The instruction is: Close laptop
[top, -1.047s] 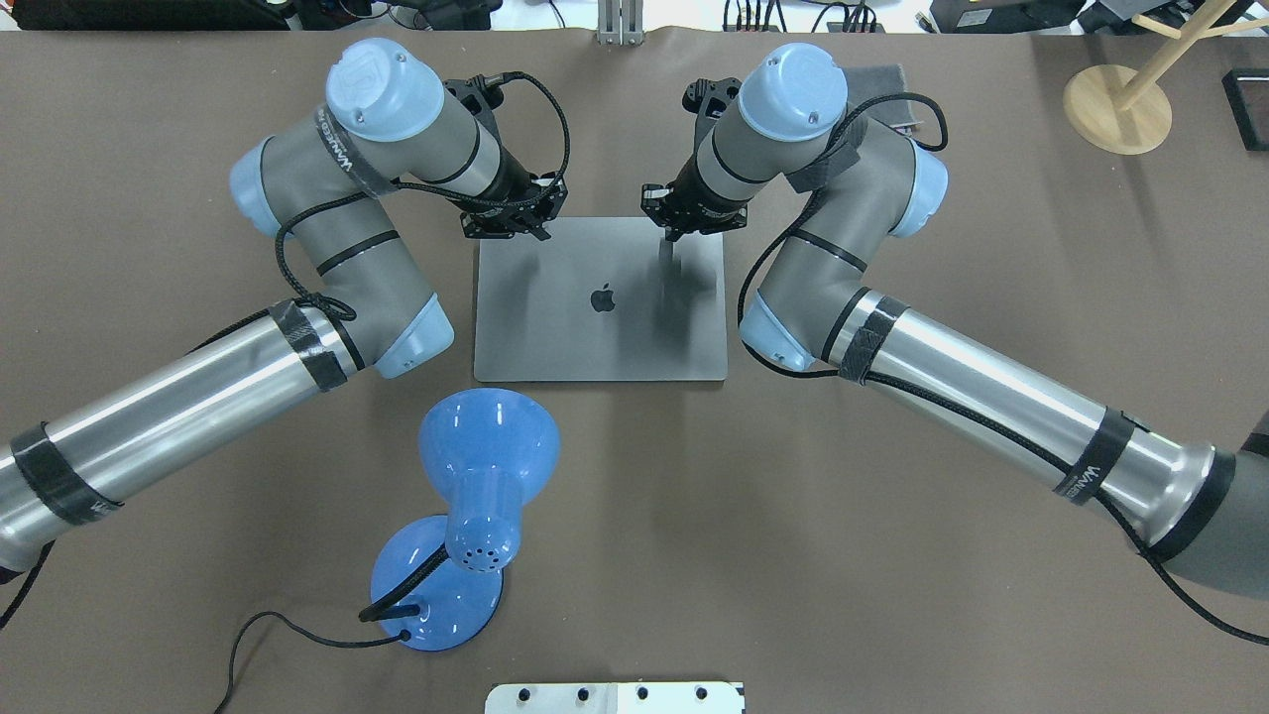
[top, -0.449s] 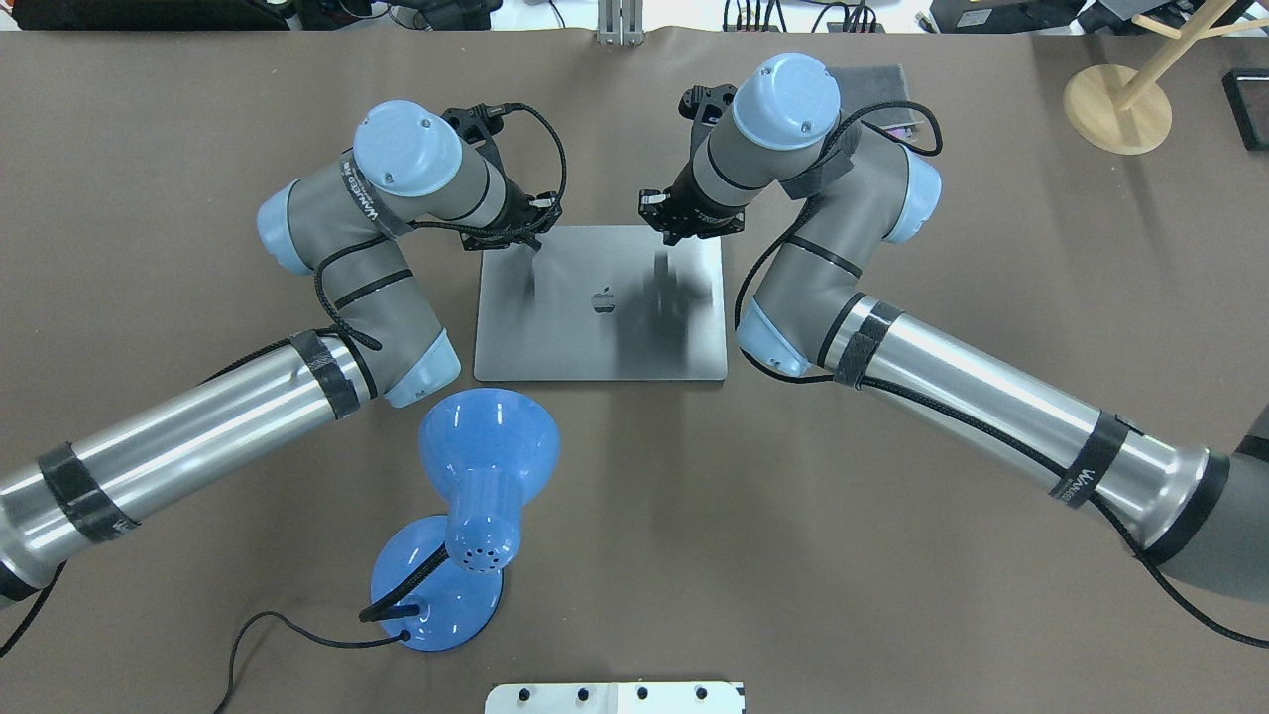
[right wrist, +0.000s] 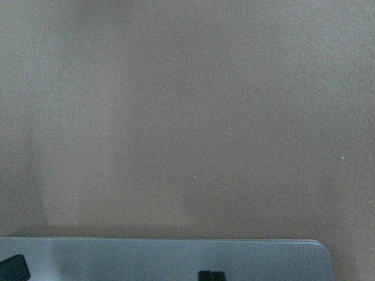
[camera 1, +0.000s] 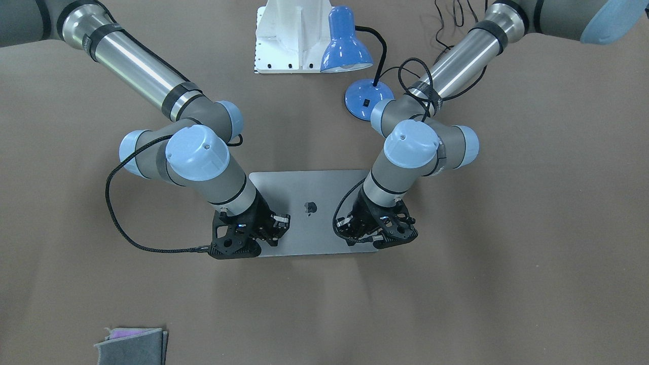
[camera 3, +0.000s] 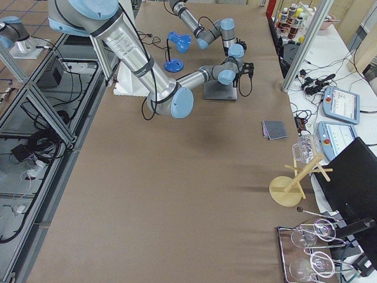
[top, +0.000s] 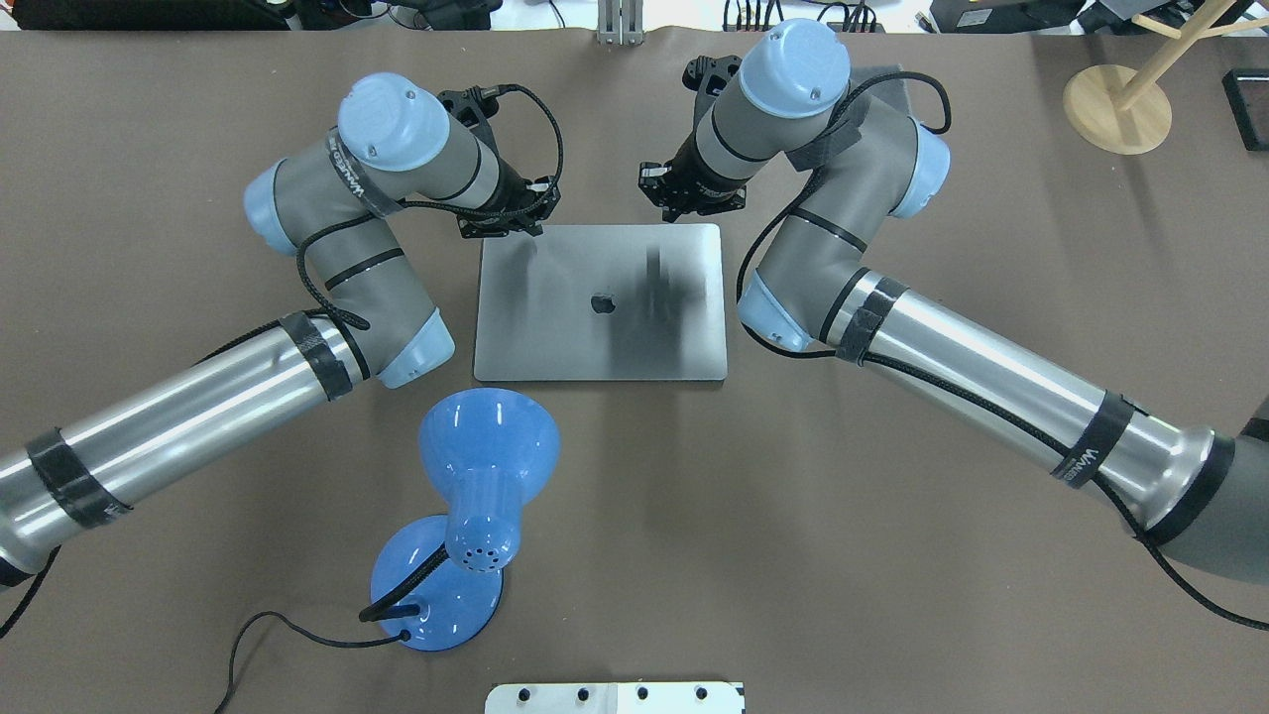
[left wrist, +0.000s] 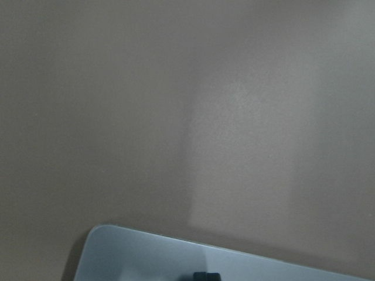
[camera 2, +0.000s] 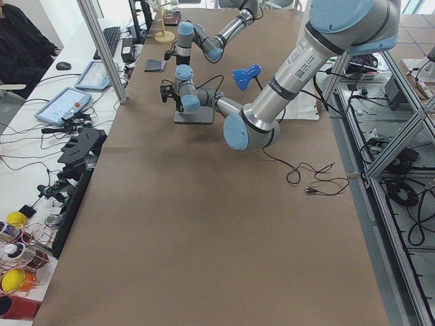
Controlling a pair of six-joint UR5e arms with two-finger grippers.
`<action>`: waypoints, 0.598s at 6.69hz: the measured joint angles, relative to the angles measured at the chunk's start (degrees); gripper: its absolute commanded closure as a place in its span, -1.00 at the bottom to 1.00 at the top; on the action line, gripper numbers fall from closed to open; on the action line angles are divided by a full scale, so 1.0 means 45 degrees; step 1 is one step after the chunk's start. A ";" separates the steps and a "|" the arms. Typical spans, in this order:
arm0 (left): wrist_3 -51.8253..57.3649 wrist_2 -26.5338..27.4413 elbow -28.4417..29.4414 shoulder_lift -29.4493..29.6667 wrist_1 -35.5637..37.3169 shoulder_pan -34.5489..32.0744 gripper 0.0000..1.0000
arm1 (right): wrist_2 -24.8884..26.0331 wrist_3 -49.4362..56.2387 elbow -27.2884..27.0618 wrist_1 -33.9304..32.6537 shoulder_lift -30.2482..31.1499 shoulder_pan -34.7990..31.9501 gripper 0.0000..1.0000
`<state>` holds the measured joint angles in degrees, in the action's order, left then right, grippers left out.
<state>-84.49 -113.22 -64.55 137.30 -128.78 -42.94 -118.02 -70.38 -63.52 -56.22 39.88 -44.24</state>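
Observation:
The laptop [top: 595, 337] lies shut and flat on the table, grey lid up with the dark apple logo showing; it also shows in the front view [camera 1: 314, 187]. My left gripper [top: 506, 220] hangs over the lid's far left corner and my right gripper [top: 691, 203] over its far right edge. In the front view the left gripper [camera 1: 377, 238] and the right gripper [camera 1: 253, 238] both point down at that edge. Each wrist view shows the lid's edge [left wrist: 146, 257] [right wrist: 117, 257] and one dark fingertip at bottom centre, so both look shut and empty.
A blue desk lamp [top: 481, 466] with its cable stands near the laptop's near left corner. A small grey folded cloth [camera 1: 133, 345] lies across the table. A wooden stand [top: 1117, 107] is at the far right. The white robot base [top: 615, 697] is at the near edge.
Both grippers came down toward the lid, then drew back toward its far edge. The lid stays flat and the laptop has not shifted.

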 measured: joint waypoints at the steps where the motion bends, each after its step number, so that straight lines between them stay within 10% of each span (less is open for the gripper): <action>1: -0.0449 -0.0542 -0.0413 -0.0005 0.0117 -0.0363 -0.96 | -0.0707 0.0065 -0.0200 -0.0075 0.0020 -0.0487 -1.00; 4: -0.0639 -0.1502 -0.2573 -0.0405 0.2260 -0.1445 -0.96 | -0.3242 0.1017 -0.2356 -0.2416 0.1200 -0.2763 -1.00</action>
<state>-87.37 -119.98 -76.13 135.48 -118.61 -49.44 -132.61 -65.81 -74.12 -67.09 45.29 -56.67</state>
